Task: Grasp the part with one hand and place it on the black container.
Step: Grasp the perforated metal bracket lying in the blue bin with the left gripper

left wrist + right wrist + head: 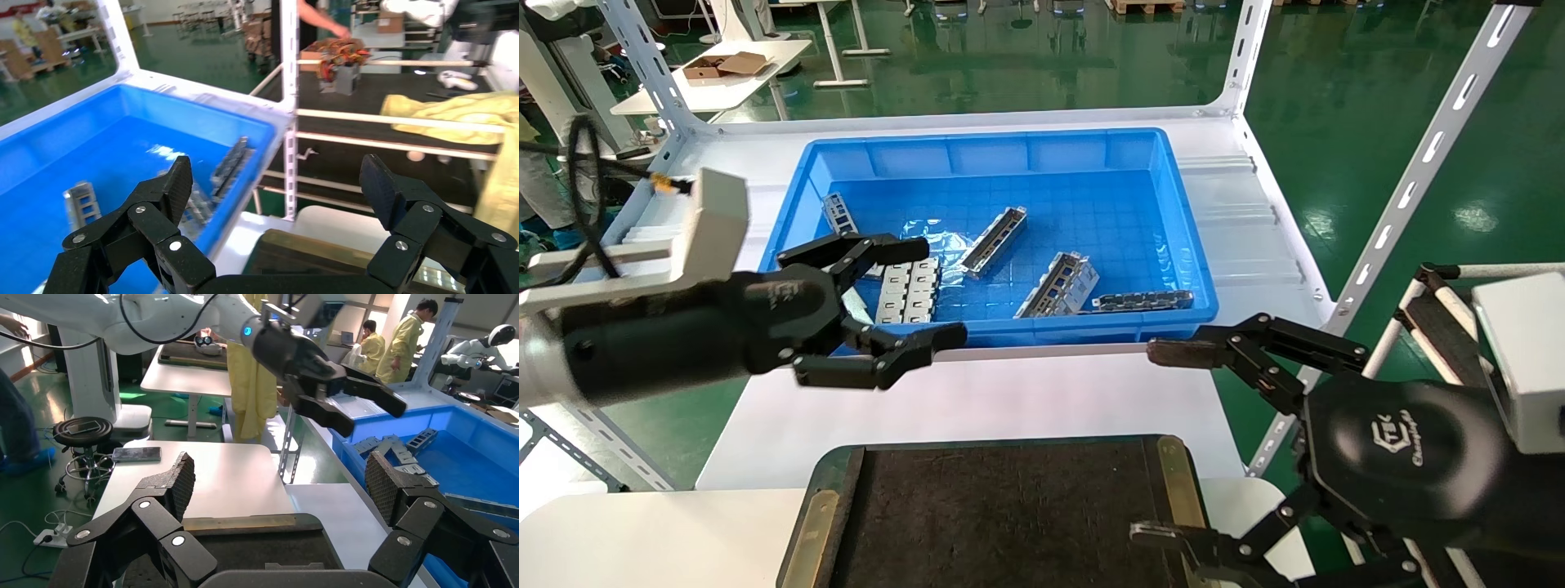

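The part [995, 242] is found ungrasped in the blue bin [1197, 269], with the left claw [903, 306] spread empty at its near rim, the right claw [1164, 441] likewise released, and the black container [1009, 523] unloaded.

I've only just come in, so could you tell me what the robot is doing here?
It is at the start of a pick. The left gripper, open and empty, hovers at the near rim of the blue bin, where several metal parts lie, among them a narrow channel part. The black tray in front has nothing on it in view. The right gripper, also open and empty, sits by the tray's right edge.
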Motion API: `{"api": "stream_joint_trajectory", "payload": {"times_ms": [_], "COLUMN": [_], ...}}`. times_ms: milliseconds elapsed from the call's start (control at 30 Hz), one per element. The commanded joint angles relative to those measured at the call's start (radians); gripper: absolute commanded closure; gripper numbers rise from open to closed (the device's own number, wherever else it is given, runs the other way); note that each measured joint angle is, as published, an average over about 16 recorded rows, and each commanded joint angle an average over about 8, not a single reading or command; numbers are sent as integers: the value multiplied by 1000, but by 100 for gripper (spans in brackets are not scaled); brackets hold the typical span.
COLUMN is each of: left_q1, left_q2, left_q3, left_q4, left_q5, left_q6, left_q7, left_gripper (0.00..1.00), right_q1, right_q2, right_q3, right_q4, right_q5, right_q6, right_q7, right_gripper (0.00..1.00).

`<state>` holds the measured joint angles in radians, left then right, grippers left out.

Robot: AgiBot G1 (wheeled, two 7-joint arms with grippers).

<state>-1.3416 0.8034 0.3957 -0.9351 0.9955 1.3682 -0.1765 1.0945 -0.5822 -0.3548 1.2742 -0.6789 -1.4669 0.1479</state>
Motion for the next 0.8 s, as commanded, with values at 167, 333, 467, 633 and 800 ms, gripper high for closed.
{"api": "stream_joint_trajectory", "payload": {"times_ms": [167,333,467,633,800], "left_q1": [-104,-174,-222,-270,-307], "left_q2": [81,151,212,286,351], "left_q3": [45,79,97,107,105], "left_q4": [145,276,394,543,678], "left_q5": [87,165,215,248,257], "left_q6": [-29,-83,-150,-230,-307], "left_q7": [29,87,142,205,256], "left_gripper": [0,0,0,0,0], "right_q1": [0,0,0,0,0], "right_q2": [0,0,0,0,0], "right_q3": [0,0,0,0,0], "right_q4": [0,0,0,0,0], "right_q5": [0,0,0,0,0], "right_q6": [0,0,0,0,0], "right_q7": [0,0,0,0,0], "right_gripper": [0,0,0,0,0]}}
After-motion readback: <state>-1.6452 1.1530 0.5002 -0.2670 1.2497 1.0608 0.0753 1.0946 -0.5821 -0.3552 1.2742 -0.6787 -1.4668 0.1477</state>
